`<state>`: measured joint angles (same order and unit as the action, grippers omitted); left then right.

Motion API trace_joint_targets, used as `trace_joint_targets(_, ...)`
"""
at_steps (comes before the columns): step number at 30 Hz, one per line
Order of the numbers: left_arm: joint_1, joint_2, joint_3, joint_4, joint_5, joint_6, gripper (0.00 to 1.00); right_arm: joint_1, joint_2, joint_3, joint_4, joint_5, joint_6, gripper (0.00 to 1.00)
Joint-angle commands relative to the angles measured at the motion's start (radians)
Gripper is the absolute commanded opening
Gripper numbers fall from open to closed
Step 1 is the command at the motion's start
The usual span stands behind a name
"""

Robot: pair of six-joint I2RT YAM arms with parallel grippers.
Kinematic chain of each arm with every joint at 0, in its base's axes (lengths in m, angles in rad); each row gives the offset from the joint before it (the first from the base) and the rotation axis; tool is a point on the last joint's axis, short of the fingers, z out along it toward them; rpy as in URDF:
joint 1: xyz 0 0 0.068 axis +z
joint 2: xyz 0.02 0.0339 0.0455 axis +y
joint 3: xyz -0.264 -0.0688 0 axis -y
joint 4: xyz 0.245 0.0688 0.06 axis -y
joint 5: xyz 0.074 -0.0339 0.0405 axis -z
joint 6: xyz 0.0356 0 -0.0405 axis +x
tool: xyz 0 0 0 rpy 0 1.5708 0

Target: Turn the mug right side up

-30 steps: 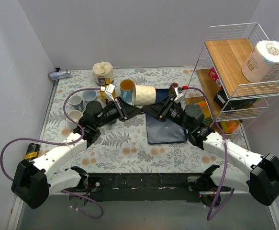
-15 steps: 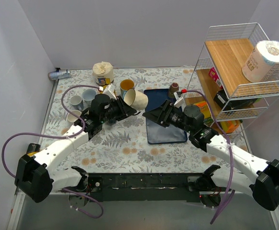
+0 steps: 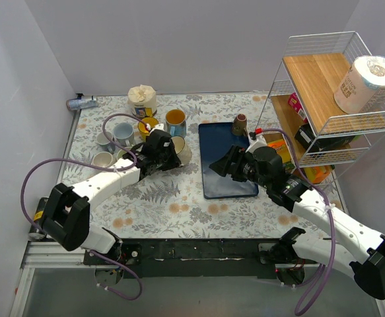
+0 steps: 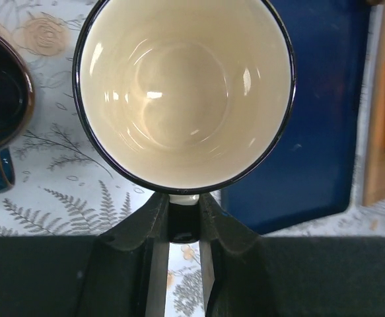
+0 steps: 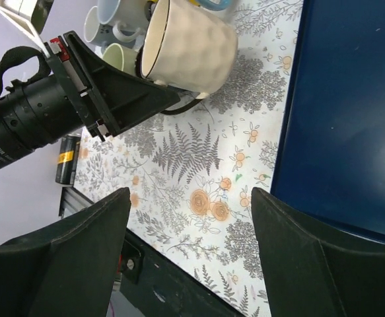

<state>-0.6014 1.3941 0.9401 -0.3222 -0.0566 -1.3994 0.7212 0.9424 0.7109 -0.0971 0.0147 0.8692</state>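
Note:
The cream mug with a dark rim (image 3: pixel 181 150) is mouth up at the left edge of the blue tray (image 3: pixel 235 178); I cannot tell whether it touches the table. My left gripper (image 3: pixel 172 154) is shut on its handle. In the left wrist view I look straight into the mug (image 4: pixel 182 92), and the gripper (image 4: pixel 183 221) pinches the white handle (image 4: pixel 183 198). The right wrist view shows the mug's dimpled side (image 5: pixel 195 46). My right gripper (image 3: pixel 224 165) is open and empty over the tray, to the right of the mug; in its own view it (image 5: pixel 189 257) hangs over the floral cloth.
Several mugs (image 3: pixel 113 137) stand left of the held mug, and a yellow-lined mug (image 3: pixel 175 120) stands behind it. A small brown cup (image 3: pixel 240 123) sits at the tray's far edge. A tin (image 3: pixel 141 100) stands at the back. A wire rack (image 3: pixel 331 99) stands at the right.
The right gripper let go of the mug and pulled back to the right. The left gripper turned the mug from lying on its side to mouth up and lowered it to the left.

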Motion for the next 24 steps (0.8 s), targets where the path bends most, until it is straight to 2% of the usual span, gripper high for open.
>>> trace_joint_targets(1,-0.037,0.041,0.091,0.028,-0.192,0.042,0.00,-0.002,-0.021,0.050,-0.049,0.070,-0.042,0.80)
trace_joint_targets(10,-0.061,0.174,0.178,0.014,-0.348,0.095,0.00,-0.002,-0.001,0.088,-0.052,0.044,-0.251,0.80)
trace_joint_targets(19,-0.070,0.249,0.152,0.015,-0.364,0.108,0.00,-0.002,0.085,0.203,-0.119,0.146,-0.420,0.81)
trace_joint_targets(20,-0.074,0.250,0.151,0.017,-0.362,0.106,0.02,-0.002,0.094,0.212,-0.121,0.162,-0.465,0.81)
trace_joint_targets(24,-0.084,0.246,0.134,0.017,-0.365,0.100,0.24,-0.003,0.154,0.271,-0.124,0.266,-0.602,0.83)
